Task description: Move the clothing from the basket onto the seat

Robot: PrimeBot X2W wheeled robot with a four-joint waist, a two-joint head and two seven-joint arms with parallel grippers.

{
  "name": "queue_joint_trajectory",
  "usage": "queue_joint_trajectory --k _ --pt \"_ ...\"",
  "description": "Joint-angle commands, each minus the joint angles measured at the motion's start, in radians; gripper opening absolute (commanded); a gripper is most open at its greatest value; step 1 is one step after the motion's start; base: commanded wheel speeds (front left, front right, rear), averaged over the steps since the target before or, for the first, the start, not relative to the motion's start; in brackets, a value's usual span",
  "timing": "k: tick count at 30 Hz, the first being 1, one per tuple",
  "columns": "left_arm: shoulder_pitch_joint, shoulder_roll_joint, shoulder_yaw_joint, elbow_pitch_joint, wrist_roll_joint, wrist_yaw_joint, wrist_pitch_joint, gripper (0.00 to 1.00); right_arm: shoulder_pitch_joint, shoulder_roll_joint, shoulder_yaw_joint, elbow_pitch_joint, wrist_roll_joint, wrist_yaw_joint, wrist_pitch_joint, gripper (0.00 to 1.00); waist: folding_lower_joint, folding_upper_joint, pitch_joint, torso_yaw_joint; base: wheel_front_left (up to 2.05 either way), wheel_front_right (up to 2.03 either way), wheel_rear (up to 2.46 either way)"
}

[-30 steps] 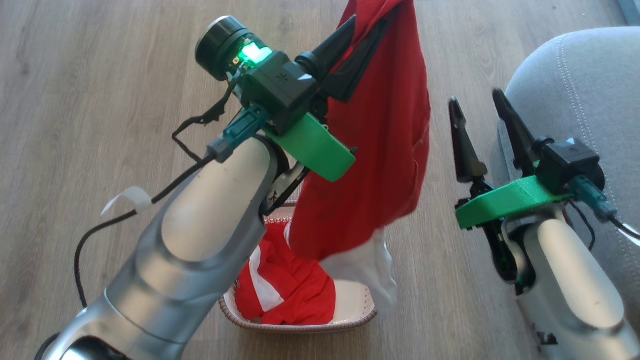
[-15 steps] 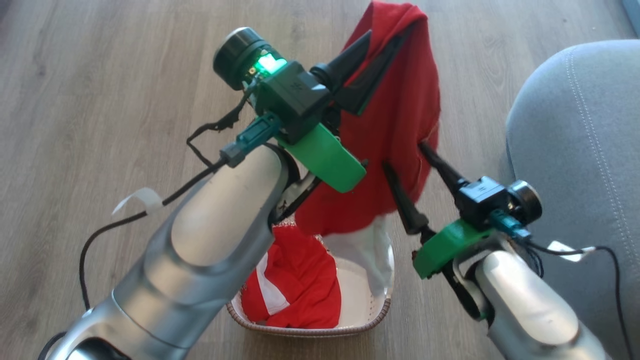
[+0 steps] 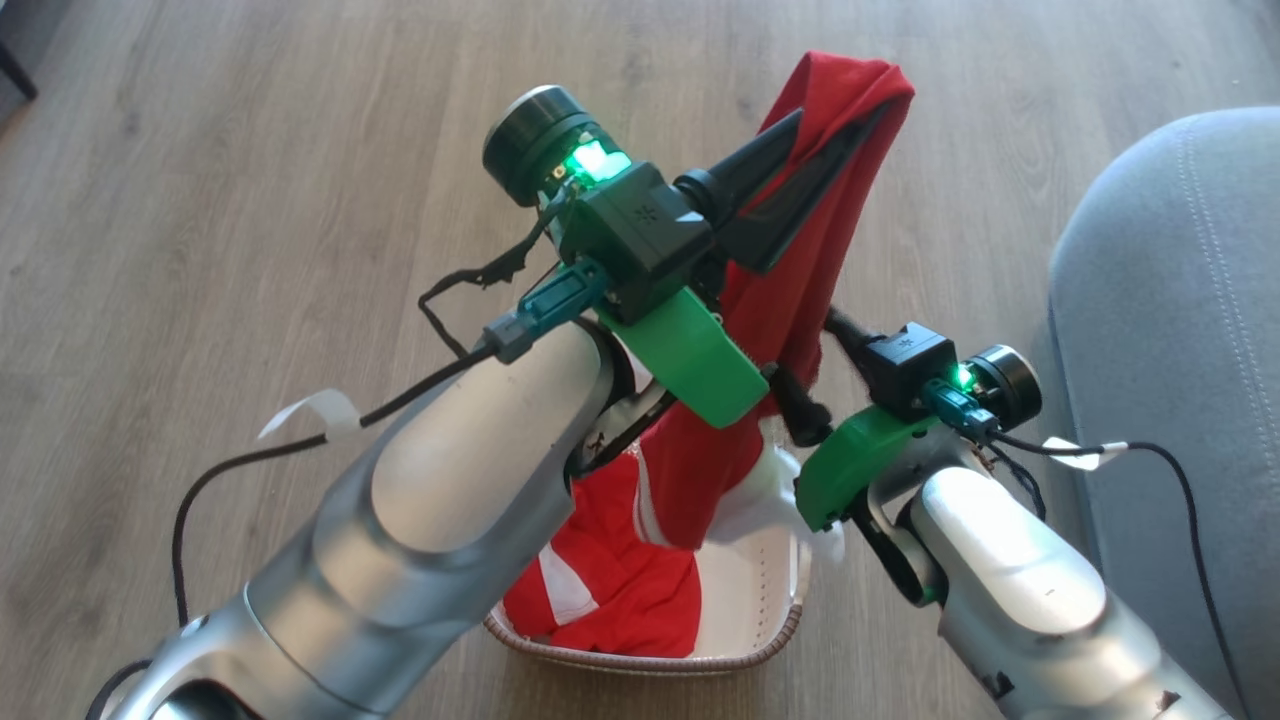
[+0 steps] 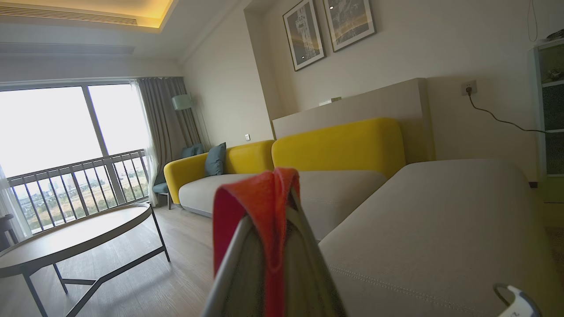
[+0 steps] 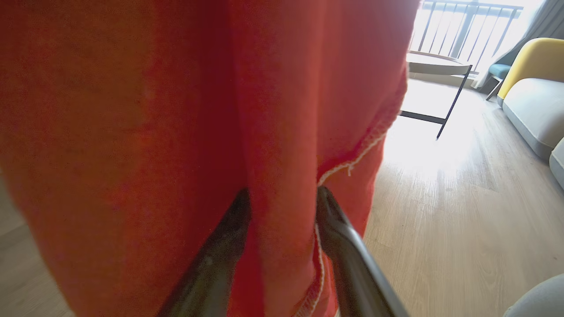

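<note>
A red garment (image 3: 810, 260) hangs above the basket (image 3: 745, 650), its top clamped in the left pincer (image 3: 845, 110). The right pincer (image 5: 282, 202) straddles a lower fold, fingers apart. More red-and-white clothing (image 3: 610, 590) lies in the basket on the wooden floor (image 3: 250, 200). The grey seat (image 3: 1180, 300) stands near, on the right.
</note>
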Motion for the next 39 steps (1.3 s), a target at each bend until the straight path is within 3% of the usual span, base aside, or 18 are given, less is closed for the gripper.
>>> queue_joint_trajectory --k 1,15,16,17,18,28,39 --pt "-0.05 0.013 0.028 -0.037 -0.009 0.002 -0.004 0.0 -0.037 0.019 0.012 -0.013 0.02 0.007 -0.005 0.0 0.0 0.0 0.0 0.01 0.0 0.0 0.0" --pt "-0.015 0.013 0.047 0.021 -0.005 0.005 -0.004 0.02 -0.018 0.003 -0.052 -0.055 0.045 0.007 -0.005 0.0 0.0 0.0 0.015 -0.007 0.0 0.0 0.0" --pt "-0.011 0.013 0.049 0.028 -0.005 0.004 -0.004 0.44 -0.012 0.003 -0.067 -0.063 0.046 0.007 -0.005 0.0 0.0 0.0 0.016 -0.012 0.0 0.0 0.0" --pt "-0.006 0.013 0.049 0.034 -0.008 0.003 -0.004 0.95 -0.007 0.003 -0.084 -0.072 0.046 0.007 -0.005 0.0 0.0 0.0 0.018 -0.017 0.0 0.0 0.0" --pt "0.0 0.013 0.051 0.041 -0.011 0.002 -0.004 1.0 -0.002 0.003 -0.1 -0.08 0.047 0.007 -0.005 0.0 0.0 0.0 0.019 -0.023 0.0 0.0 0.0" --pt "0.062 0.02 0.032 0.164 -0.049 -0.006 -0.004 1.0 0.037 -0.009 -0.232 -0.178 0.049 0.007 -0.005 0.0 0.0 0.0 0.038 -0.096 0.0 0.0 0.0" --pt "0.123 0.071 -0.001 0.194 -0.103 -0.007 -0.004 1.0 0.046 0.003 -0.328 -0.276 0.058 0.007 -0.005 0.0 0.0 0.0 0.075 -0.234 0.0 0.0 0.0"
